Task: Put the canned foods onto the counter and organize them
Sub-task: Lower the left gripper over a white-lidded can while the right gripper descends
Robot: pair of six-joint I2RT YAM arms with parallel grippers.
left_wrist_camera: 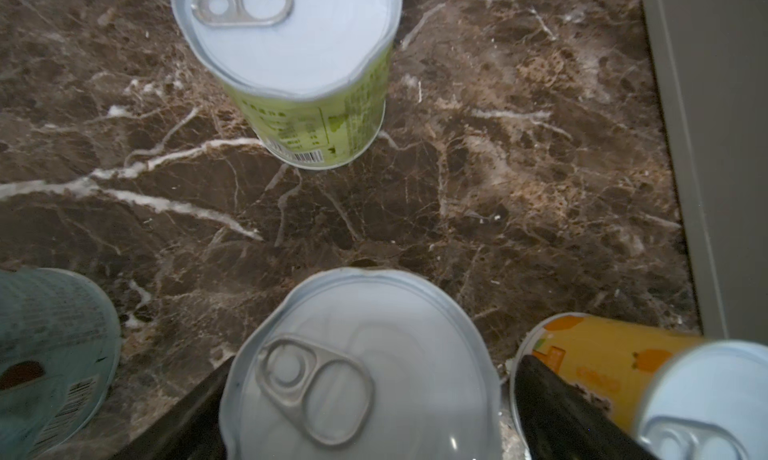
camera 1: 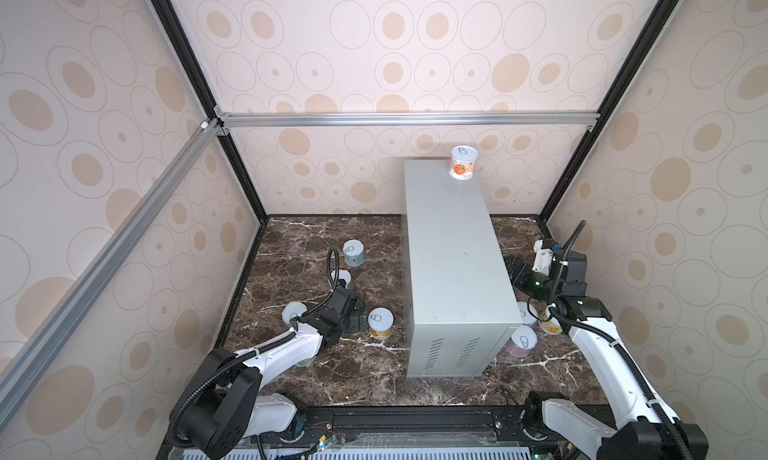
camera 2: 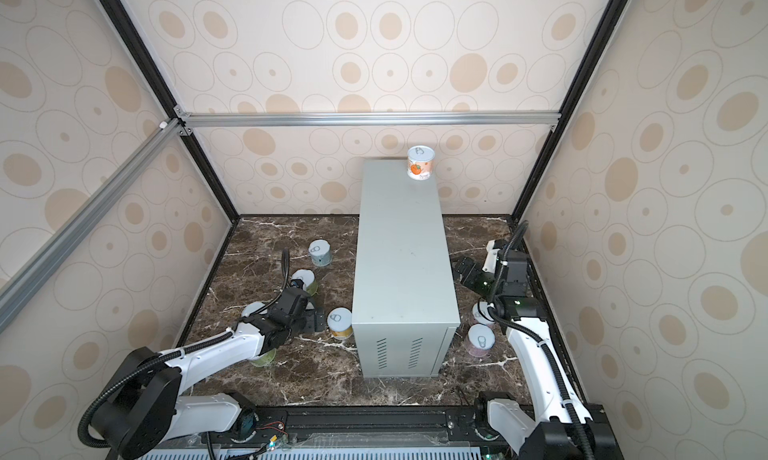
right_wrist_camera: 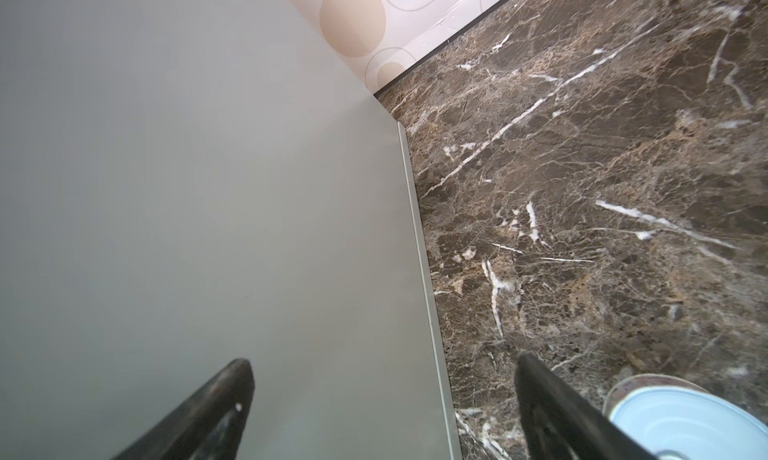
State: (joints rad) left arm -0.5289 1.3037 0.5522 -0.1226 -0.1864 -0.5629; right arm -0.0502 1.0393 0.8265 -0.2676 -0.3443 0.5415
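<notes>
The nearest can (left_wrist_camera: 361,366) stands upright on the marble (left_wrist_camera: 498,187) at the lower middle of the left wrist view. Its pull-tab lid is up and its axis vertical, directly between the fingers (left_wrist_camera: 557,408) of your left gripper (left_wrist_camera: 376,364), which are spread wide and not closed on it. So the left arm is the one in place, and a straight squeeze should take it. Watch the yellow can (left_wrist_camera: 602,362) at lower right: it sits just beside one finger, and I cannot tell whether they touch. A green can (left_wrist_camera: 299,62) stands apart at top centre. In a top view the counter (camera 1: 449,262) fills the middle, with one orange can (camera 1: 463,162) at its far end. Your right gripper (right_wrist_camera: 384,374), also spread and empty, hangs beside the counter's flank, with a further can (right_wrist_camera: 681,420) at lower right
</notes>
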